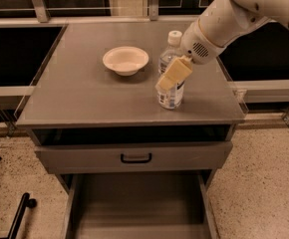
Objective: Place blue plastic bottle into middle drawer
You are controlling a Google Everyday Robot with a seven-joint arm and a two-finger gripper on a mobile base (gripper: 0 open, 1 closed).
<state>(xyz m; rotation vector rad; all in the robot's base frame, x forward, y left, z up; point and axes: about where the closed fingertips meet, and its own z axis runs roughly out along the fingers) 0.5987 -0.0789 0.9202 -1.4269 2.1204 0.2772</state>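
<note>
The blue plastic bottle (170,97) stands upright on the grey cabinet top (84,93), right of centre, white cap up. My gripper (168,81) comes down from the upper right and is at the bottle's label. One cream finger (173,73) lies across the front of the bottle; the other is hidden behind it. The gripper looks open around the bottle, which rests on the top. The middle drawer (139,203) is pulled out at the bottom of the view, its flat grey floor bare.
A shallow white bowl (125,59) sits on the cabinet top left of the bottle. A drawer front with a black handle (135,158) is just under the top, above the open drawer. Rails run along both sides. Speckled floor surrounds the cabinet.
</note>
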